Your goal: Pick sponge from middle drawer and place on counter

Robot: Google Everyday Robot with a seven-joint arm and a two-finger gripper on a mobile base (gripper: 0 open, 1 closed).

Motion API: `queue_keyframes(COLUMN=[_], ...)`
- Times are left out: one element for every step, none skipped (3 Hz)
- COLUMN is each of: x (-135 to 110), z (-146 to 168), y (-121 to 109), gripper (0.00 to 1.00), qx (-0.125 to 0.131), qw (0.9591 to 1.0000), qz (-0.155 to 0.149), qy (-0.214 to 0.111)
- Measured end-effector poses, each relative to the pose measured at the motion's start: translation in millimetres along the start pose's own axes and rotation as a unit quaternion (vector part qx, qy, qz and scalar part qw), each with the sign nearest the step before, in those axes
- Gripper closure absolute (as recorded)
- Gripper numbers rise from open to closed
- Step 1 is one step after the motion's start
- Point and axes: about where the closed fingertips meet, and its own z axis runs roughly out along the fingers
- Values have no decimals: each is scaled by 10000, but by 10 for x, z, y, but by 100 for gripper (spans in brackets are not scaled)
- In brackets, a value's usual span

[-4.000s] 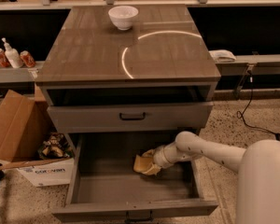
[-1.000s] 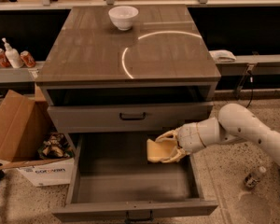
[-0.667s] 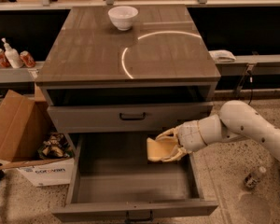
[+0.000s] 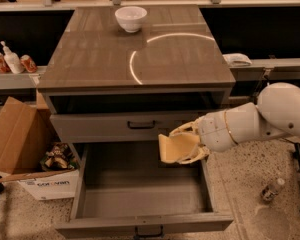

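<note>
The white arm reaches in slanting down from the right; its pincer, at the left end, is clamped on the sponge.

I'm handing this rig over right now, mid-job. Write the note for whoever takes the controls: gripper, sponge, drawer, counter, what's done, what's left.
Gripper: shut on the sponge, holding it in the air above the right rear of the middle drawer, below counter level.
Middle drawer: pulled open; the sponge is not in it.
Counter: a white bowl sits near its far edge.
Done: sponge grasped and out of the drawer.
Left: raise the sponge above the counter top, carry it over the surface, set it down away from the bowl, then release.
</note>
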Motion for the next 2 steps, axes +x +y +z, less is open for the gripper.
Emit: queue_keyframes(x=[-433,-428], z=[-431,-455], y=[-376,-453], gripper=[100,100], qx=[232,289], qw=[9985,9983], qz=[-424,-456], qy=[265,224])
